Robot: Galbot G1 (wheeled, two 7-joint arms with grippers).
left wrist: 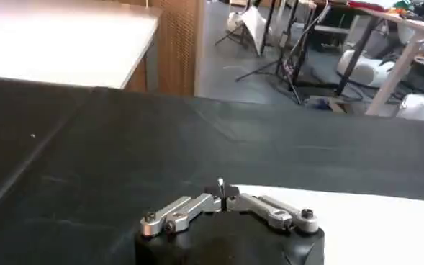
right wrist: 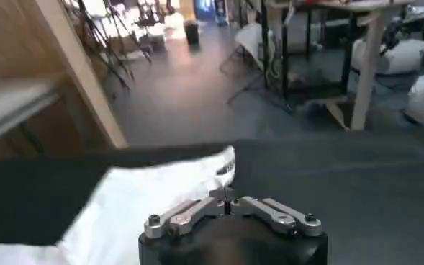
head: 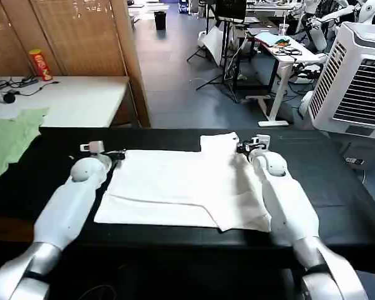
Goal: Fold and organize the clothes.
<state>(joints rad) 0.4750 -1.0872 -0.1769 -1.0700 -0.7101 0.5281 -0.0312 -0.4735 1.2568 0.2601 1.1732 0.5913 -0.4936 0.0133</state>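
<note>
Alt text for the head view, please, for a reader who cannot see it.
A white T-shirt lies partly folded on a black table, the left gripper at its far left corner and the right gripper at its far right. A pale green cloth lies left.

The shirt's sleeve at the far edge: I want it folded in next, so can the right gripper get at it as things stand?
Probably yes. The right gripper already grips the cloth at the sleeve. The left gripper is at the opposite edge, out of the way.
</note>
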